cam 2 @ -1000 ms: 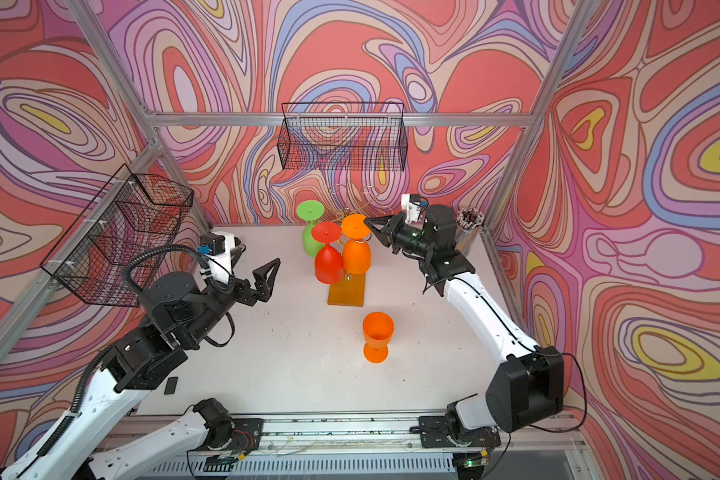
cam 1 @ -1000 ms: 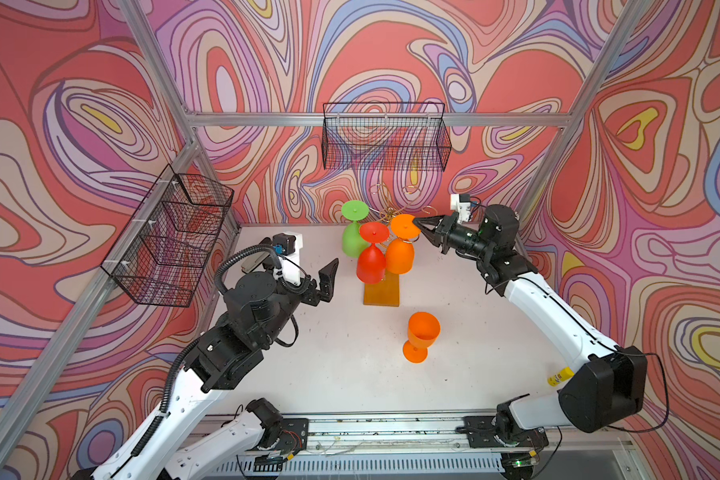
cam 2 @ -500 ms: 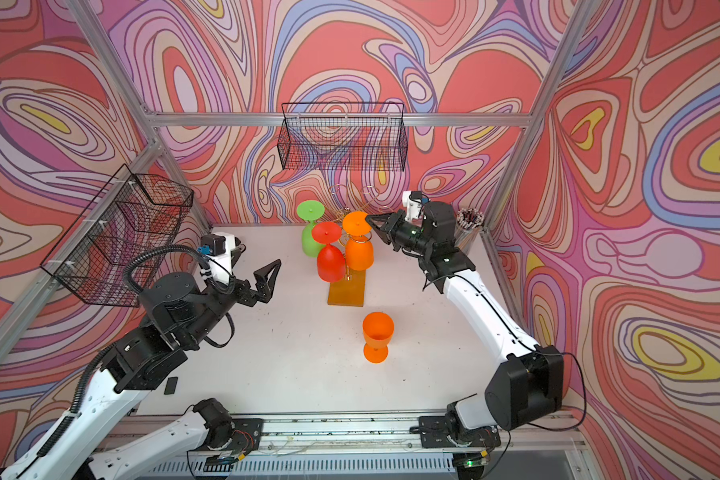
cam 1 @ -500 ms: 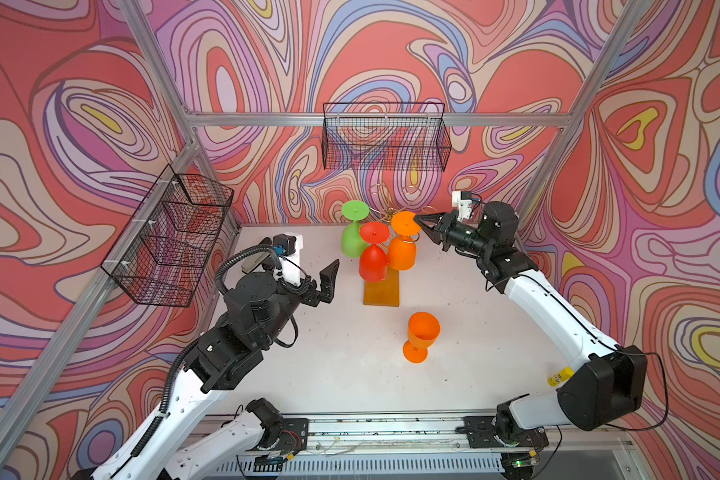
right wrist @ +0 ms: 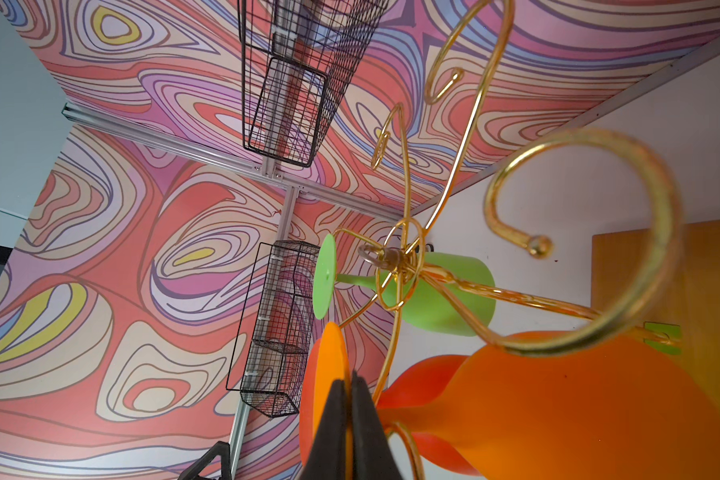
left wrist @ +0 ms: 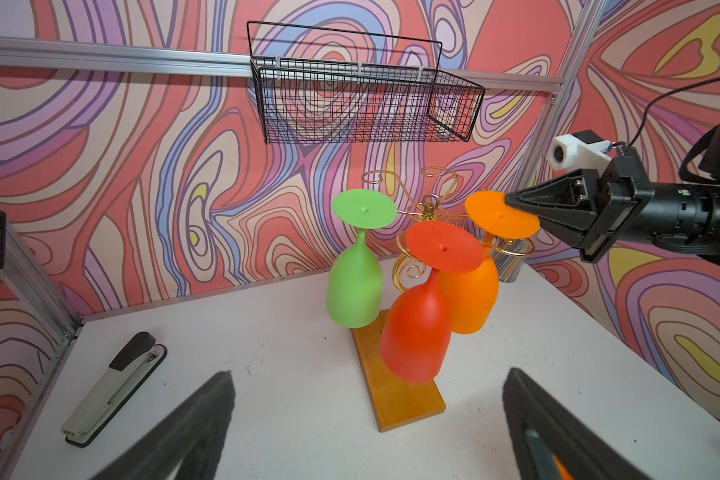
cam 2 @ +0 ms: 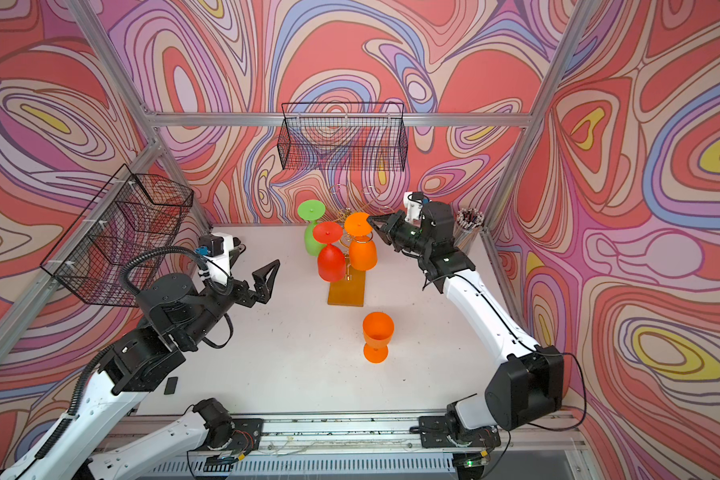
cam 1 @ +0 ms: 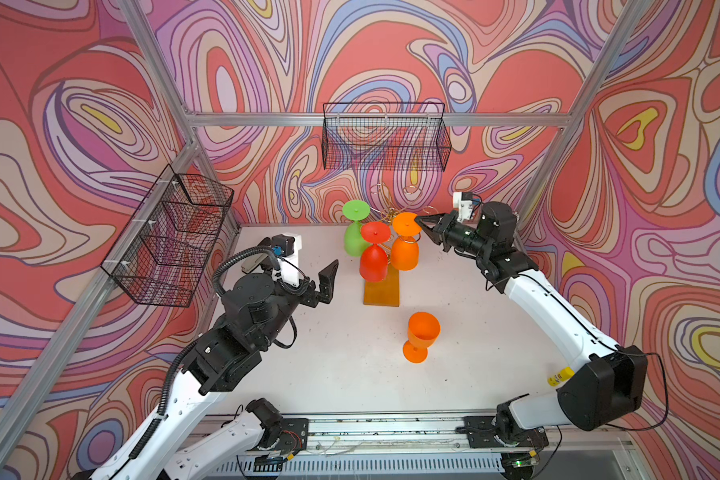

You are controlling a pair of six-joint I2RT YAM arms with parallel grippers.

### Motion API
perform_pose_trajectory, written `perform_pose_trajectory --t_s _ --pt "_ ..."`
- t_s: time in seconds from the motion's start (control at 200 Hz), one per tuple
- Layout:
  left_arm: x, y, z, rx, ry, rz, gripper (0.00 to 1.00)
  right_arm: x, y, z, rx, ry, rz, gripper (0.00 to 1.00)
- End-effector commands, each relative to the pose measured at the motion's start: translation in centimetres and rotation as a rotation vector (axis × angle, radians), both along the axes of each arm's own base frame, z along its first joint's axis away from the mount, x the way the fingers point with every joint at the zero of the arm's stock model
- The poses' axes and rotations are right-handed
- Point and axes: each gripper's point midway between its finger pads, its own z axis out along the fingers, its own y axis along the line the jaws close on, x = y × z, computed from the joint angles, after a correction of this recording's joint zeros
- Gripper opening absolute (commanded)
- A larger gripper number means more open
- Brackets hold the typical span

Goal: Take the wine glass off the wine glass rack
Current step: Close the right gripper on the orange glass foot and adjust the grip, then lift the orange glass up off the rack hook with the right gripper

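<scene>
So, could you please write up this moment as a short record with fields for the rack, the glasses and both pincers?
Rack: wine glass rack upright on the table
Hanging upside down: green glass, red glass, hanging orange glass
Off the rack: standing orange glass, upright on the table, in front of the base
Right pincer: shut on the hanging orange glass's foot
Left pincer: open, empty, apart from the rack

I see the wine glass rack (cam 1: 382, 291), gold wire curls above an amber wooden base, standing toward the back of the table (cam 1: 350, 374). From its arms hang, bowl down and foot up, a green wine glass (cam 1: 353, 242), a red wine glass (cam 1: 373, 266) and an orange wine glass (cam 1: 405, 252). An upright orange wine glass (cam 1: 422, 332) stands on the table, apart from the base.
</scene>
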Motion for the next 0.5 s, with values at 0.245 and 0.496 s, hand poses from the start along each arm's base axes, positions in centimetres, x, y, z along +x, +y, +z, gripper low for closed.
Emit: perform_pose_trajectory --t_s 0.245,0.496 --pt "-0.4 0.6 -0.4 0.015 0.003 0.008 1.0 -0.5 -1.4 2.0 0.018 -0.021 -0.081 0.0" --pt "-0.4 0.5 -0.6 0.015 0.003 0.003 1.0 -1.0 -2.1 2.4 0.016 -0.015 -0.117 0.0"
